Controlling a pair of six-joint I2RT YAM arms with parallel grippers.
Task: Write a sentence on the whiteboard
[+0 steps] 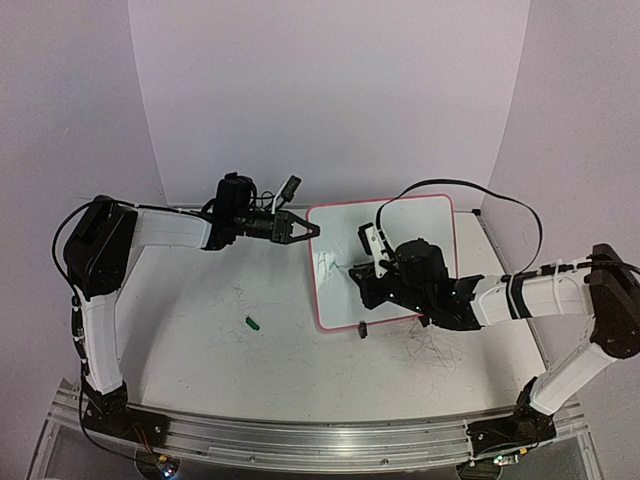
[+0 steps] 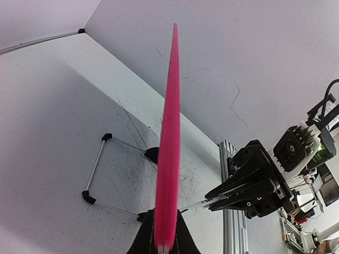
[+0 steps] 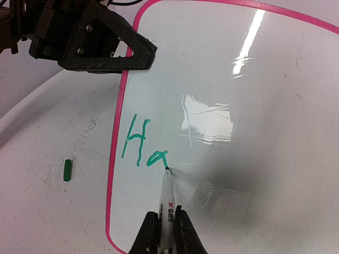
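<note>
The board (image 1: 400, 225) sits mid-table, right of centre, its pink rim turned a little askew, with a small black foot (image 1: 362, 326) at its near edge. From above, the left gripper (image 1: 316, 229) reaches in from the left and pinches the board's far left corner. The right gripper (image 1: 360, 268) hangs over the board's left half. The writing there is only a faint green smudge.

The right wrist view makes it legible: of the sentence (image 3: 143, 147) only "Ha" is written, close to the left rim. The marker (image 3: 167, 198) stands with its green tip touching the board just below and right of the "a". The right gripper (image 3: 165, 230) is clamped narrow on the marker's barrel. A black finger (image 3: 127, 47) of the left gripper lies on the rim at the upper left, and its partner is hidden behind the board. A green cap (image 3: 67, 170) lies on the table (image 3: 47, 211) left of the board, well apart from it.

The left wrist view sees the board edge-on, as one pink strip (image 2: 168, 148) gripped between its own fingers (image 2: 143, 241). Only here does a thin wire frame (image 2: 98, 166) with black corners show beside the strip. Across it, the right gripper (image 2: 214, 200) holds the marker level, pointing at the board. Grey scribbles (image 1: 432, 348) mark the table near the board's near right corner.
</note>
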